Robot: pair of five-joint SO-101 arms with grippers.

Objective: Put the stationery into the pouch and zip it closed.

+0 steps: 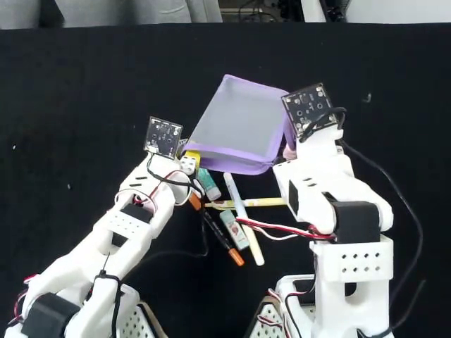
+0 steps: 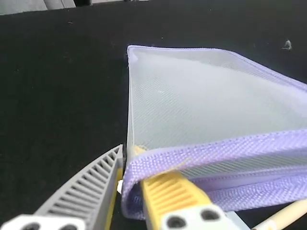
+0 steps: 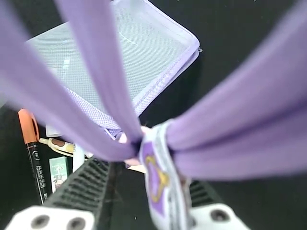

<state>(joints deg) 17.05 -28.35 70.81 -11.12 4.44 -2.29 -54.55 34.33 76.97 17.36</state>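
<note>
Mid-desk, the mesh pouch (image 1: 236,127) was pinched at a mouth corner by left pincer (image 2: 129,189) and held by its strap in right pincer (image 3: 144,175); advisable to pull the mouth taut and wide before loading the pens (image 1: 236,229) beside it.

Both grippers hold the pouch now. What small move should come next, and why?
Probably the right gripper lets go of the strap and turns toward the pens: they lie outside the pouch, whose rim the left gripper pinches.
</note>
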